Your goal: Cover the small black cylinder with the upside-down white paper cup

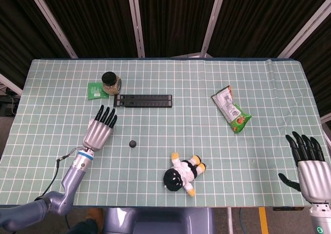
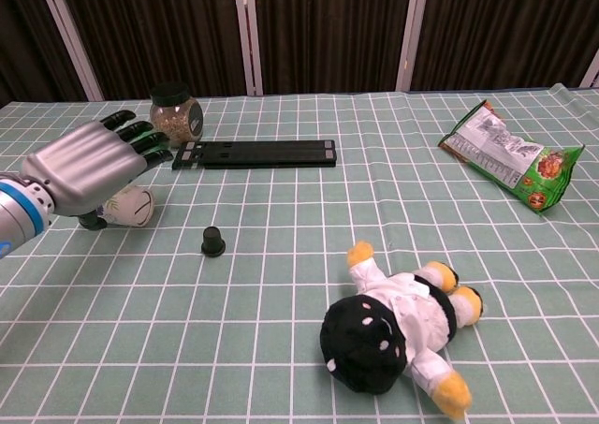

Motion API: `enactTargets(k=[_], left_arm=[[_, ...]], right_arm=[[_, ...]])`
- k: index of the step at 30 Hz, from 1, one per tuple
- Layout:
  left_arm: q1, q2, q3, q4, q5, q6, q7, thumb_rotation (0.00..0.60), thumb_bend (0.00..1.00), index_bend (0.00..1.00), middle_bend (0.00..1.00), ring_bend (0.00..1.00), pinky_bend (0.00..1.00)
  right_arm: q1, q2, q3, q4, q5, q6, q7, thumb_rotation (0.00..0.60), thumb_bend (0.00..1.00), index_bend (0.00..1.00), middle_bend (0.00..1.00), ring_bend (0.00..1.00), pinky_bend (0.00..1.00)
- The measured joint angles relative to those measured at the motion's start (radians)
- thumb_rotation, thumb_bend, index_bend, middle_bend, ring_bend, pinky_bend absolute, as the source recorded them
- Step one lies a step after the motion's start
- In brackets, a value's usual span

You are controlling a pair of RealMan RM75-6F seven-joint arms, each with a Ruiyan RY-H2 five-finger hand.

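The small black cylinder (image 1: 133, 143) (image 2: 213, 241) stands upright on the checked tablecloth, left of centre. The white paper cup (image 2: 132, 206) lies on its side to the cylinder's left, mostly covered by my left hand (image 1: 100, 130) (image 2: 87, 168). The head view hides the cup under that hand. The hand hovers over the cup with fingers stretched straight and apart, thumb (image 2: 91, 221) low beside the cup; no firm hold shows. My right hand (image 1: 311, 168) hangs open over the table's near right corner, holding nothing.
Behind the cup stand a lidded jar (image 1: 110, 82) (image 2: 175, 113), a green packet (image 1: 94, 90) and a long black strip (image 1: 143, 100) (image 2: 255, 153). A plush toy (image 1: 183, 174) (image 2: 398, 326) lies near the front centre. A snack bag (image 1: 231, 110) (image 2: 505, 167) lies at the right.
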Motion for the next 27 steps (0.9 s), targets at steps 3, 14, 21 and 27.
enactTargets(k=[3, 14, 21, 27], left_arm=[[-0.011, -0.026, 0.002, 0.036, -0.015, -0.013, -0.010, 0.600, 0.00, 0.15, 0.11, 0.08, 0.15], [-0.018, -0.056, 0.020, 0.080, -0.029, -0.002, -0.037, 0.600, 0.00, 0.48, 0.46, 0.41, 0.44], [-0.005, -0.037, 0.002, 0.045, -0.044, 0.033, -0.095, 0.600, 0.00, 0.50, 0.48, 0.43, 0.46], [0.019, -0.002, -0.034, -0.032, -0.068, 0.052, -0.263, 0.600, 0.00, 0.50, 0.47, 0.42, 0.46]], right_arm=[[0.002, -0.001, 0.003, 0.002, 0.009, -0.005, 0.000, 0.600, 0.00, 0.00, 0.00, 0.00, 0.00], [0.008, -0.003, 0.004, 0.006, 0.015, -0.012, 0.001, 0.600, 0.00, 0.00, 0.00, 0.00, 0.00], [0.007, -0.001, 0.001, 0.005, 0.010, -0.009, 0.005, 0.600, 0.00, 0.00, 0.00, 0.00, 0.00], [0.005, 0.001, -0.002, 0.003, 0.003, -0.005, 0.008, 0.600, 0.00, 0.00, 0.00, 0.00, 0.00]])
